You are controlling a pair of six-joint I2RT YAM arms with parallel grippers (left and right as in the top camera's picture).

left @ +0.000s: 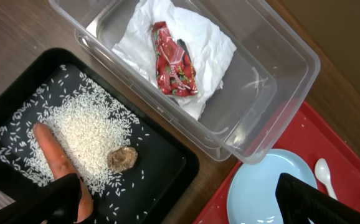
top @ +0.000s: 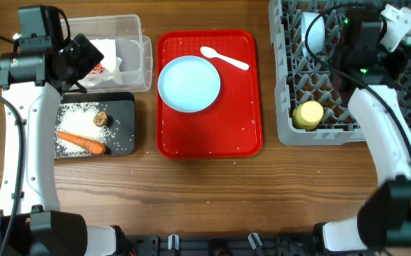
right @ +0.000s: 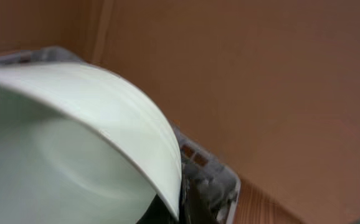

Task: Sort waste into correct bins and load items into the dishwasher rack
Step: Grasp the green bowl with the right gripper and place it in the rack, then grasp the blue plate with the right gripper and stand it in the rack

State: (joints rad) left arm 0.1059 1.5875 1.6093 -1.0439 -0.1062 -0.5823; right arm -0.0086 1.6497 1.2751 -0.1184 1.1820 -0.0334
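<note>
Pale mint-green glossy round bowl [right: 74, 155], tilted, is clamped at its thin rim by the closed right gripper [right: 175, 210] above grey grid rack [right: 212, 175]; left gripper [left: 186, 202] is spread wide.

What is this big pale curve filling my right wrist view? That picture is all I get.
Observer: A mint-green bowl, turned on edge above the far right of the grey dishwasher rack.
Operator: Is anything in that rack?
Observer: A small yellow cup, in the near left corner.
Operator: What is left to load?
Observer: A pale blue plate and a white spoon, both on the red tray.
</note>
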